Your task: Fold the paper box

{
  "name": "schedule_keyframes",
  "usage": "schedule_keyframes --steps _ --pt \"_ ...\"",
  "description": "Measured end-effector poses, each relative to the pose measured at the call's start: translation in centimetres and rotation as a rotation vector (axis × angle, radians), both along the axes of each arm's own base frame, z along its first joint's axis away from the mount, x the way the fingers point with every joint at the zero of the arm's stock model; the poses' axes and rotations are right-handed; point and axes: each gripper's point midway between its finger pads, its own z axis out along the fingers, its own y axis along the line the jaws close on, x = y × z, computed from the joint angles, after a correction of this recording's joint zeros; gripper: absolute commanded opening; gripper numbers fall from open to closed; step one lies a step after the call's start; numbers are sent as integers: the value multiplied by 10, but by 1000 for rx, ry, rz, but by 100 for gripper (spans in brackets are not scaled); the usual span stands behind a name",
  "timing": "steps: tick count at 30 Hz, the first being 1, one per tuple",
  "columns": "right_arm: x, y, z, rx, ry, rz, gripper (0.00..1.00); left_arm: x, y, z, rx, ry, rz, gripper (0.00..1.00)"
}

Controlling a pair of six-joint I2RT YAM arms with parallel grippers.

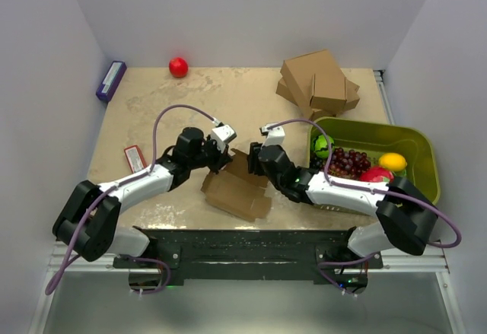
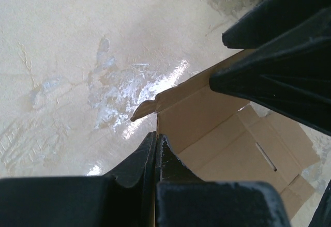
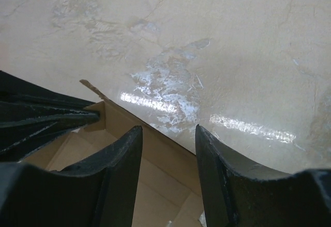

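Paper box (image 1: 237,191) sits mid table (image 1: 152,106) between both arms, only part-formed: one side wall is up, the rest of the sheet lies flat w/ flaps spread. Left gripper (image 2: 155,145) is pinched tight on that wall's corner edge. Right gripper (image 3: 168,134) stands abt half open, jaws straddling the same wall w/o clamping it, so I'd call it early days: other walls, flaps & closing not yet done.

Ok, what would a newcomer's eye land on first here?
The half-raised paper box at the centre, worked from both sides: the left gripper pinches one upright flap, and the right gripper stands open over the adjoining wall. Then colour: a green tub of fruit on the right and a red ball at the far edge.
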Motion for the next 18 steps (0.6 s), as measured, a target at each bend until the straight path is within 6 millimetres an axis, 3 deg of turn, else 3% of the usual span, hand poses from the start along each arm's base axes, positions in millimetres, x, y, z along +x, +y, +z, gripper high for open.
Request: schedule_keyframes --steps 18 --pt "-27 17 -22 -35 10 -6 44 0 4 -19 35 79 40 0"
